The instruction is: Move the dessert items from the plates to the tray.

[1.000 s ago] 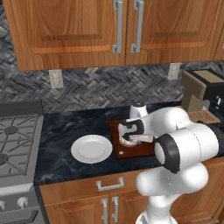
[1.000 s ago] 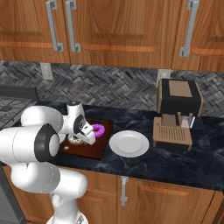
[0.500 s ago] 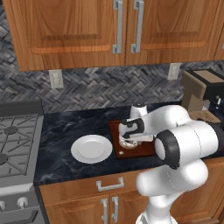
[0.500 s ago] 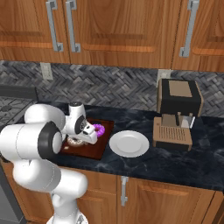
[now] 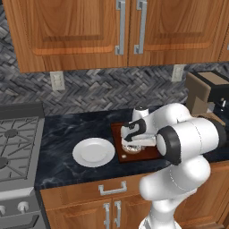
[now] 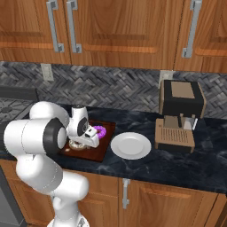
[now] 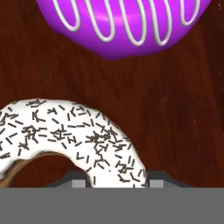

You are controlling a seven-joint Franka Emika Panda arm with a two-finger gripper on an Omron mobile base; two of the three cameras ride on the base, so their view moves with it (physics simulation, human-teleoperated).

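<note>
Claw point(image 5: 131, 144) low over the tray point(image 5: 152, 154), jaws closed tight on the rim of the speckled donut point(image 7: 74, 135); over the last second we see it sink a little, so the donut now sits on the tray wood. Tabletop point(image 5: 67, 129) beneath. One white plate point(image 5: 94, 151) lies bare to the claw's left, the other point(image 6: 131, 145) bare to its right. Purple donut point(image 7: 127, 26) just ahead of the claw, on the tray. We judge release is all that remains.

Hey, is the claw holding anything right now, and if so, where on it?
Yes. The claw is shut on the white-iced sprinkled donut, pinching one side of its ring, low over the tray beside the purple donut.
</note>
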